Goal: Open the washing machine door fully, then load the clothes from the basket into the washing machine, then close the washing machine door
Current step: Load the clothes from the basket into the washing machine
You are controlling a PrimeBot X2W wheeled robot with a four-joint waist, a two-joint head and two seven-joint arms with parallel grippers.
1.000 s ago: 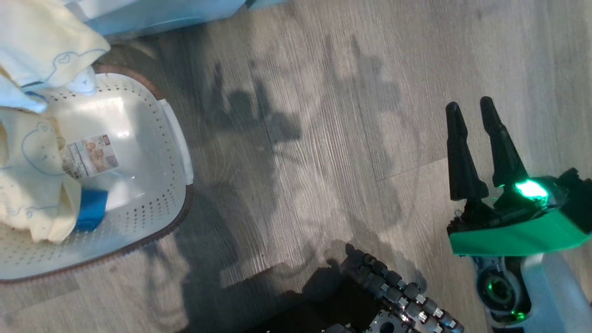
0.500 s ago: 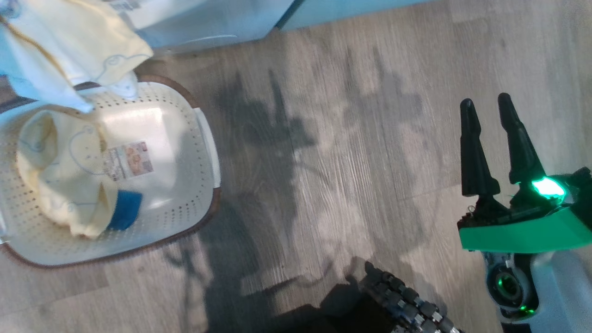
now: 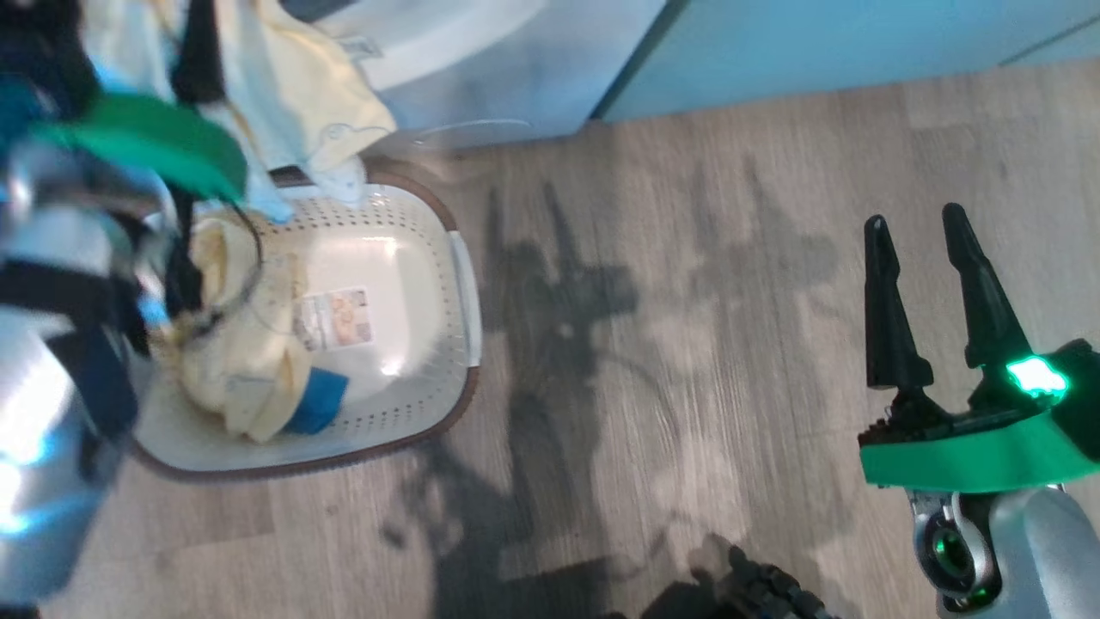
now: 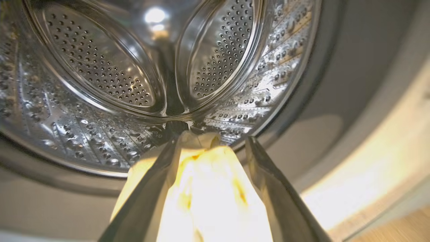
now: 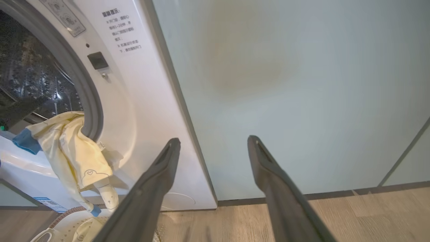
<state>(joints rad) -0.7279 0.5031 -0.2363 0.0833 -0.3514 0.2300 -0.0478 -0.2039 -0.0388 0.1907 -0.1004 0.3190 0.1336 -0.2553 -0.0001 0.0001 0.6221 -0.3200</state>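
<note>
My left gripper [image 4: 215, 139] reaches into the washing machine's steel drum [image 4: 100, 67], open, and a pale-yellow garment [image 4: 208, 191] lies loosely between its fingers. That garment [image 5: 74, 154] drapes out over the grey gasket [image 5: 90, 101] and hangs down the white front [image 5: 134, 101] above the basket. The cream basket [image 3: 404, 249] holds more yellow clothes [image 3: 249, 370] and a blue piece [image 3: 316, 404]. Far to the right, my right gripper [image 3: 915, 219] is open and empty over the floor. The washing machine door is out of view.
Pale green cabinet panels [image 5: 285, 84] stand right of the washer. Grey wood floor [image 3: 644, 361] stretches between the basket and my right gripper. My left forearm [image 3: 51, 387] hangs over the basket's left side. My base [image 3: 765, 593] shows at the bottom edge.
The head camera has swung, so the basket now sits farther right in its view. My left arm has come into that view at the left. The right gripper stays open.
</note>
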